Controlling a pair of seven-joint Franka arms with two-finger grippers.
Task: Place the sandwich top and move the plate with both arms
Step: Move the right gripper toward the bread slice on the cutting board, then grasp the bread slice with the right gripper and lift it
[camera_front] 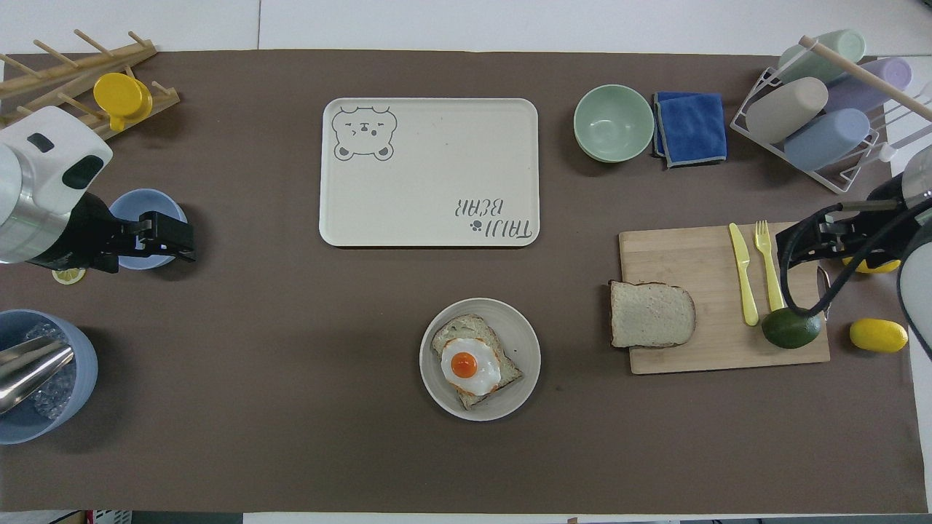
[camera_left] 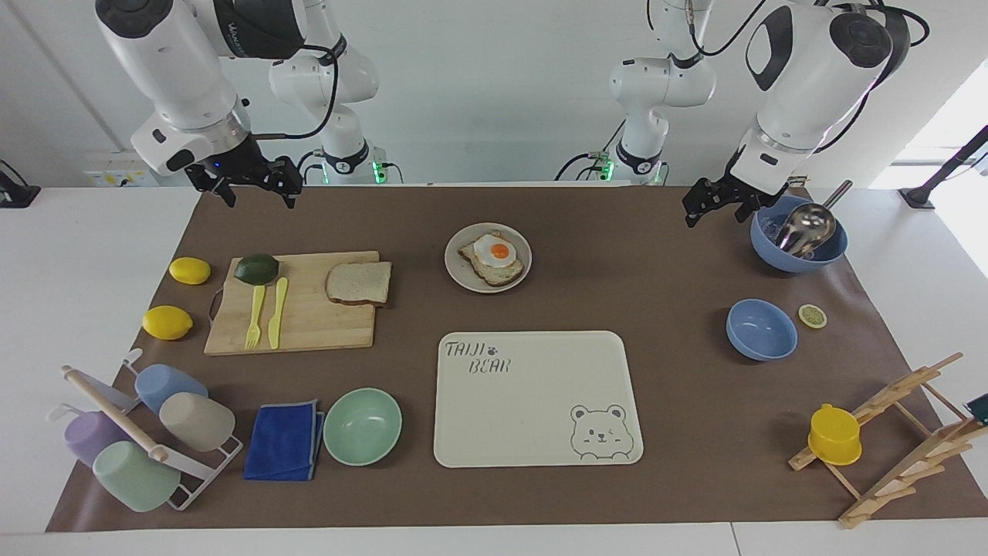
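Note:
The sandwich top is a plain bread slice. It lies on the wooden cutting board, at the board's end toward the plate, and also shows in the overhead view. The plate holds an egg-topped toast mid-table; the plate also shows in the overhead view. My right gripper hangs open and empty in the air over the mat's robot-side edge by the board; in the overhead view it covers the fork's end of the board. My left gripper is open, empty and raised beside the large blue bowl; in the overhead view it covers the small blue bowl.
A bear-printed tray lies farther out than the plate. A mint bowl, blue cloth and cup rack are beside it. An avocado, fork and knife are on the board, with two lemons beside it. A small blue bowl and wooden rack are at the left arm's end.

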